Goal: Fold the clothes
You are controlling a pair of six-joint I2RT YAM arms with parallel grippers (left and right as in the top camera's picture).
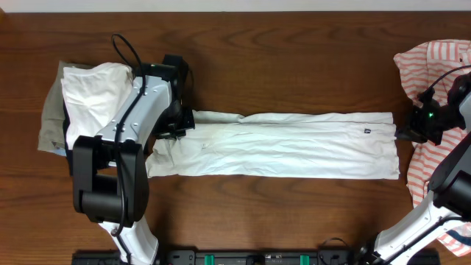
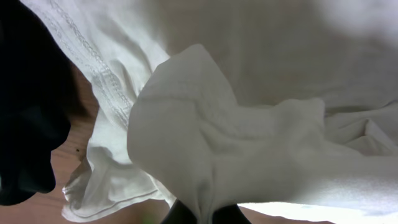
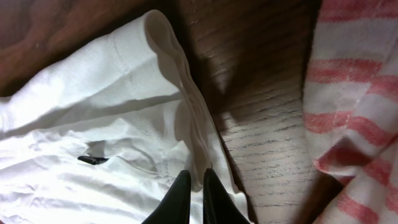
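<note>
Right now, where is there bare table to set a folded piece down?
Bare table lies in the far strip beyond the white garment and the near strip before it. Crowded: the pile at left, the striped garment at right.

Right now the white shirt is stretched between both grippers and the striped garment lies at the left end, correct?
No: the striped garment lies at the right end, by the right gripper, as the overhead view shows. The white shirt is indeed stretched between it and the left gripper.
</note>
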